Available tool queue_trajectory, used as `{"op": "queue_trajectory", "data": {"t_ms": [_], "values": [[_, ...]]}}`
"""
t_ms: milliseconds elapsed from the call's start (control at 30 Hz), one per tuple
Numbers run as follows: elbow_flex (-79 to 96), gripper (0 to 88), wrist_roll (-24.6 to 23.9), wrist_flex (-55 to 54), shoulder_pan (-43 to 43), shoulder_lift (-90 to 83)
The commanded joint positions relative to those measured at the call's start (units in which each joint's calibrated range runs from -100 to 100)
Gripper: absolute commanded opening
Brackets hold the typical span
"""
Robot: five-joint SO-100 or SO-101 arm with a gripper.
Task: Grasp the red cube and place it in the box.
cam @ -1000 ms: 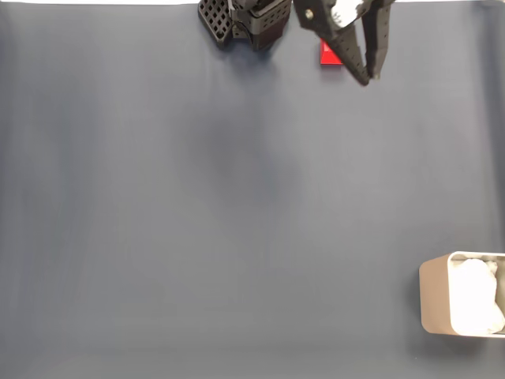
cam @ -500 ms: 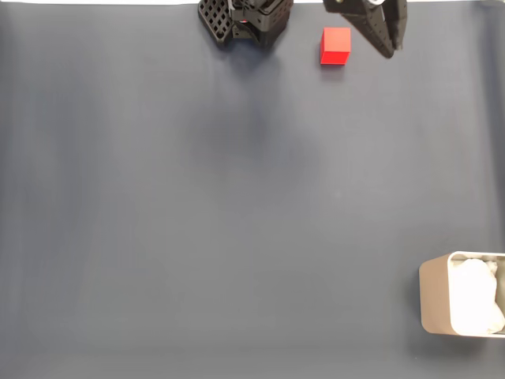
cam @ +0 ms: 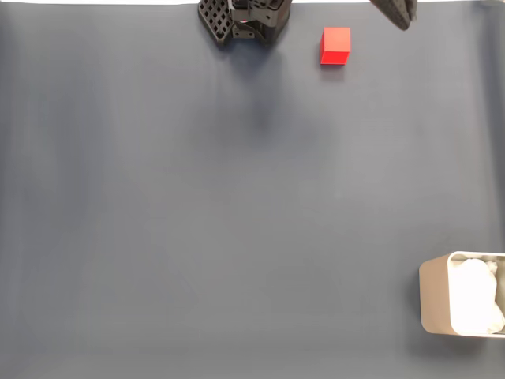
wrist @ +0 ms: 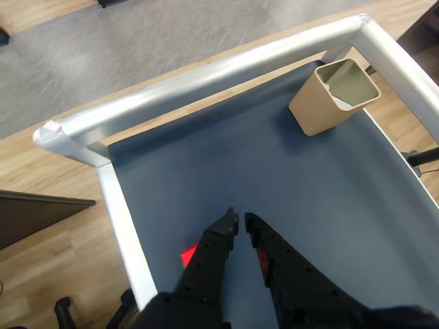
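The red cube (cam: pixel 335 45) rests on the dark mat near the top edge of the fixed view, to the right of the arm's base (cam: pixel 245 20). My gripper (wrist: pixel 241 219) is raised above the mat, its fingers drawn together with nothing between them. In the fixed view a dark finger (cam: pixel 398 12) shows at the top edge, up and right of the cube and apart from it. In the wrist view a corner of the red cube (wrist: pixel 188 256) peeks out left of the fingers. The beige box (cam: pixel 438 300) with white padding stands at the bottom right; the wrist view shows the box (wrist: pixel 322 106) at the far corner.
A silver metal rail (wrist: pixel 206 75) frames the mat (cam: pixel 237 221), with wooden floor beyond it. Wide open mat lies between the cube and the box.
The gripper has risen and swung up and to the right, leaving most of the fixed view and uncovering the cube. The cube has stayed in place.
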Motion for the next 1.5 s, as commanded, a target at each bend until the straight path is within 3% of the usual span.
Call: {"op": "queue_trajectory", "data": {"t_ms": [0,733,1467], "values": [[-0.43,0.9,-0.05,0.84,-2.24,-0.62],[4.68,2.5,-1.37,5.43,-15.94,-2.61],[18.74,6.6,0.24,5.59,-18.15,-7.29]]}}
